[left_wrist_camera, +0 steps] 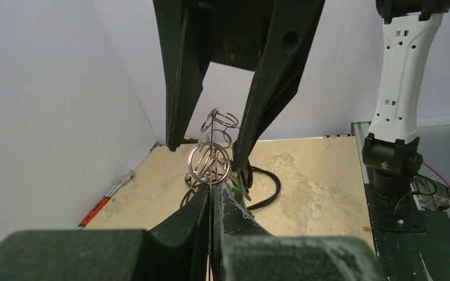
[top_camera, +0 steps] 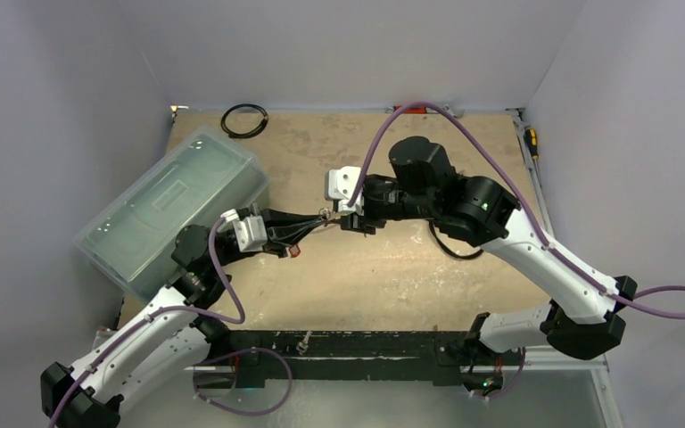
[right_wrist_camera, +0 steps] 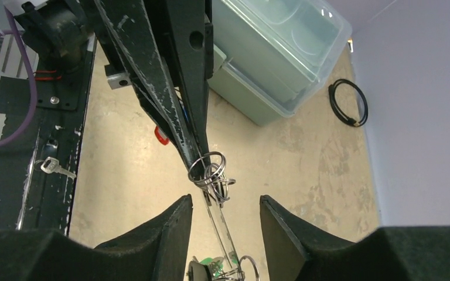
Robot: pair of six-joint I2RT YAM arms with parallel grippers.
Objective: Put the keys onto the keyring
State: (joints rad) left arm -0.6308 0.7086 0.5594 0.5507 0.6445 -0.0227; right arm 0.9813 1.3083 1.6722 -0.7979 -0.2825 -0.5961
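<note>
- Left wrist view: my left end effector point(left_wrist_camera: 211, 188) is clamped on the keyring point(left_wrist_camera: 210, 161), held above the worktop point(left_wrist_camera: 316, 175).
- I see my right end effector point(right_wrist_camera: 225, 204) open, fingers point(right_wrist_camera: 164, 234) flanking the keyring.
- Several keys point(right_wrist_camera: 214, 264), one green-tagged, hang on it.
- A loose key point(right_wrist_camera: 50, 166) lies on the base rail point(right_wrist_camera: 12, 193).

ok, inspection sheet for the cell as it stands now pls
Surface: tan tabletop, stained and worn.
Job's things: keyring pinched in the left gripper; small key rings bunched at its fingertips; green tag further along; red tag below the left gripper; one key on the black base rail.
Clutter: clear lidded box, askew at left.
Grippers: left gripper shut on the keyring; right gripper open, fingers either side of the bunch.
Cables: purple arm cables; black coil at far edge; loose black cable.
Surroundings: plain walls; screwdriver at right edge.
</note>
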